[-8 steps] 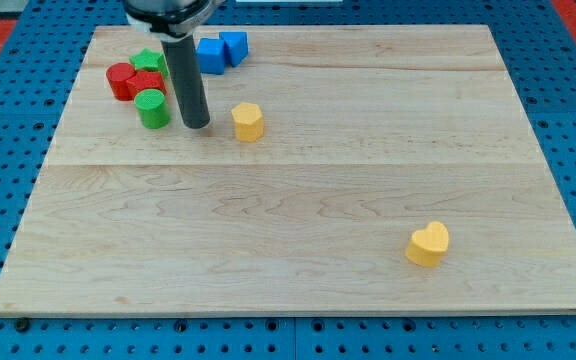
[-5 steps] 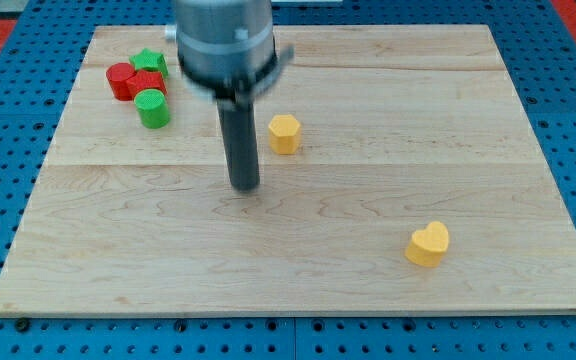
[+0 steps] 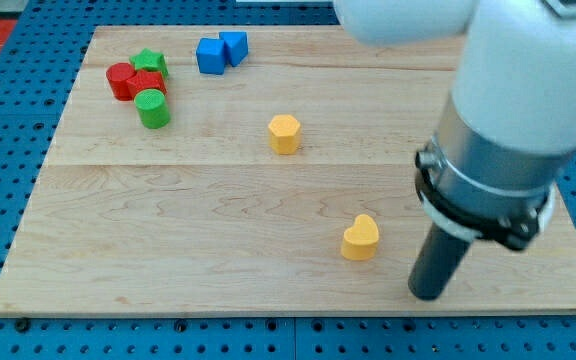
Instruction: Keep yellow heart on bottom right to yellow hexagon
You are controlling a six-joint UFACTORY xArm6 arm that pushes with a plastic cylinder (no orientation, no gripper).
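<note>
The yellow heart [image 3: 360, 238] lies on the wooden board [image 3: 218, 230] at the lower middle right. The yellow hexagon [image 3: 284, 133] stands up and to the left of it, well apart. My tip [image 3: 426, 294] rests on the board just right of and slightly below the heart, a short gap away from it. The large arm body fills the view's upper right and hides part of the board there.
At the view's top left is a cluster: a red cylinder [image 3: 120, 80], a red block [image 3: 148, 84], a green star [image 3: 149, 63] and a green cylinder [image 3: 153, 108]. Two blue blocks [image 3: 220, 51] lie right of them near the top edge.
My tip swept from beside the hexagon to the lower right. The hexagon shifted right earlier. The yellow heart has slid left, closer to the hexagon.
</note>
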